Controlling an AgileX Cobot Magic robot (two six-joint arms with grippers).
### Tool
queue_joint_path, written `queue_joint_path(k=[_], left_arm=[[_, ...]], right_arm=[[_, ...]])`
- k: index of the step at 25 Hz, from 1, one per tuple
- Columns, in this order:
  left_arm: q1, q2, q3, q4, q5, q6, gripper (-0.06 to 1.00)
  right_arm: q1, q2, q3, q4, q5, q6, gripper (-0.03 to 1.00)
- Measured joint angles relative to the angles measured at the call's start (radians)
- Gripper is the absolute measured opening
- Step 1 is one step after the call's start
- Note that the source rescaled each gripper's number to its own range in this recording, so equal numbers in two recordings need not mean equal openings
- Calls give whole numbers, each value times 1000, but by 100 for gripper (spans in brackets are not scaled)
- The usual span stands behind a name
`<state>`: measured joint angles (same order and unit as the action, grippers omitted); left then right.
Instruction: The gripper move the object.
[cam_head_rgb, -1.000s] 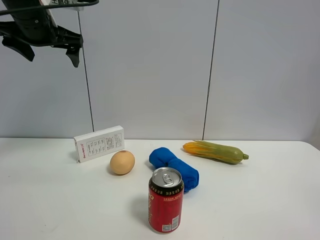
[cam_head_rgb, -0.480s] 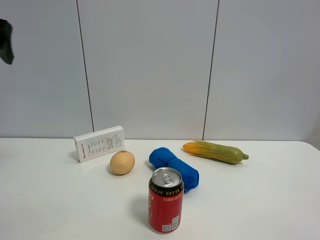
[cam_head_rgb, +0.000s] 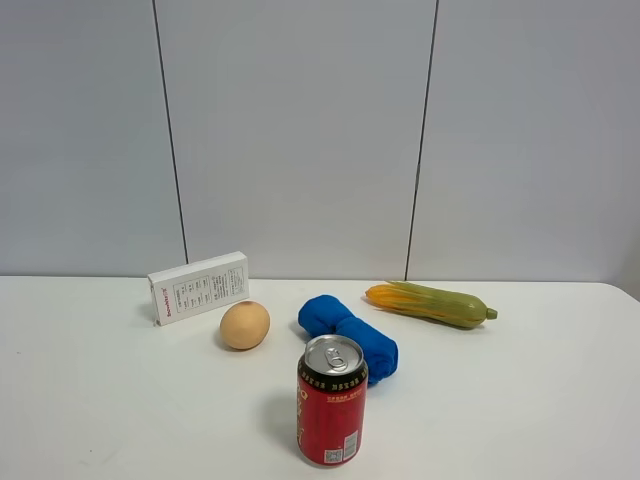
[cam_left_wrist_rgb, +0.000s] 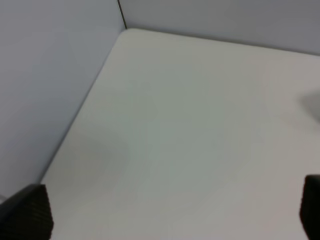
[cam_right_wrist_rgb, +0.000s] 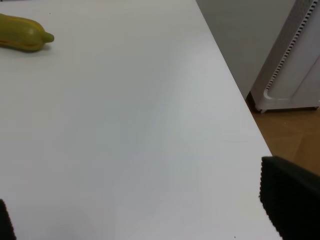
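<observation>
Gone from the high view is the left arm, which a second ago hung at the upper left and half a second ago was only a dark sliver at the left edge; nothing on the table (cam_head_rgb: 90, 400) has shifted. A red soda can (cam_head_rgb: 331, 400) stands upright nearest the camera. Behind it lies a rolled blue cloth (cam_head_rgb: 349, 335), just beside the can. To the cloth's left sits a tan egg (cam_head_rgb: 244, 325), and behind that a white box (cam_head_rgb: 198, 287) standing on its long edge near the wall. A yellow-green zucchini lies on its side to the right (its green end also shows in the right wrist view (cam_right_wrist_rgb: 22, 33)). The left gripper (cam_left_wrist_rgb: 165, 212) holds nothing over bare tabletop, fingertips spread wide. The right gripper (cam_right_wrist_rgb: 145, 212) is likewise spread wide and holds nothing, over the table's right edge.
</observation>
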<state>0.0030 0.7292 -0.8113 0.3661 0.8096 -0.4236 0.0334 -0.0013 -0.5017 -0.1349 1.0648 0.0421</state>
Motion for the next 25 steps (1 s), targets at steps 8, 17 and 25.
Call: queue_joint_path(k=[8, 17, 25], left_arm=[[0, -398, 74, -18, 193, 0, 100], [0, -548, 74, -93, 274, 21, 100], [1, -588, 210, -231, 253, 203, 100]], right_arm=[[0, 0, 0, 0, 0, 0, 100], [0, 0, 0, 0, 0, 0, 100], [0, 0, 0, 0, 0, 0, 100]])
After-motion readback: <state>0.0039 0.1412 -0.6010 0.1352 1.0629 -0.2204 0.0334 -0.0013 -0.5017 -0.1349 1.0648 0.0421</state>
